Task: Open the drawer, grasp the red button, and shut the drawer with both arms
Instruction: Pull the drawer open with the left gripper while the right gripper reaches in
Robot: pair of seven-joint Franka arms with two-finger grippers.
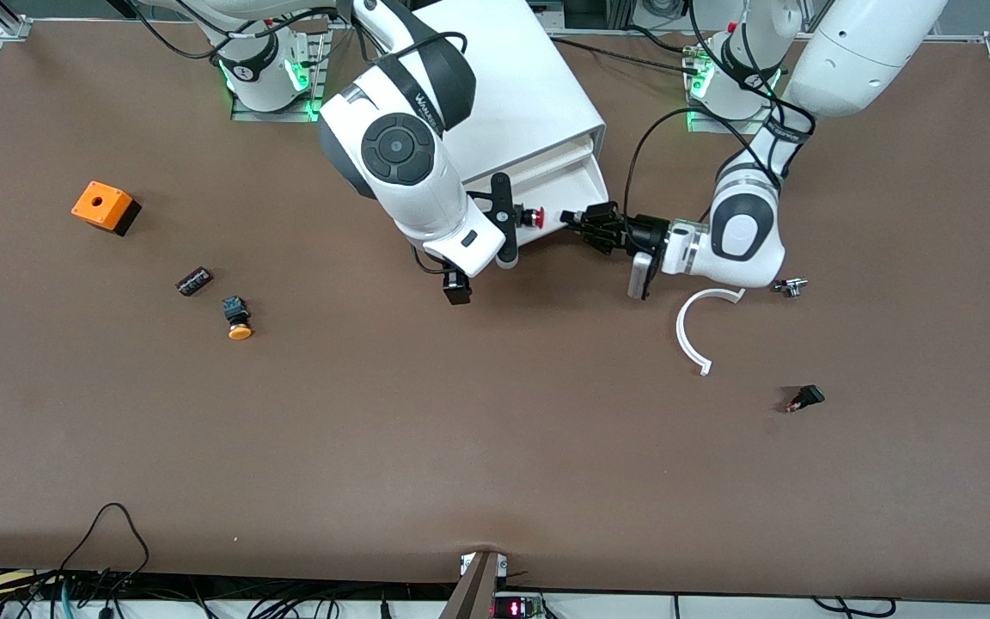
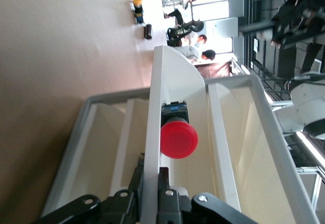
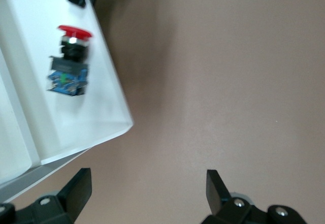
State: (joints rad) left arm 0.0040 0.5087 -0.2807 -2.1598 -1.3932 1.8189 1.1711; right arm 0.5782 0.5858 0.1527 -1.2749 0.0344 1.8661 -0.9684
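The lowest drawer [image 1: 588, 182] of the white cabinet [image 1: 529, 94] is pulled out. The red-capped button [image 1: 532, 217] lies on its side in the drawer, near the sloped front. My left gripper [image 1: 577, 220] is shut on the drawer's front wall; the left wrist view shows the gripper [image 2: 151, 183] clamping that wall [image 2: 156, 107], with the button [image 2: 179, 138] just inside. My right gripper [image 1: 505, 220] is open and empty, up over the drawer's front edge beside the button. In the right wrist view this gripper [image 3: 148, 186] is over bare table next to the drawer [image 3: 101, 97] and button [image 3: 71, 61].
Toward the right arm's end lie an orange box with a hole [image 1: 102, 206], a small dark part [image 1: 193, 281] and an orange-yellow capped button [image 1: 238, 318]. Toward the left arm's end lie a white curved strip [image 1: 694, 331], a small metal part [image 1: 791, 286] and a black part [image 1: 804, 398].
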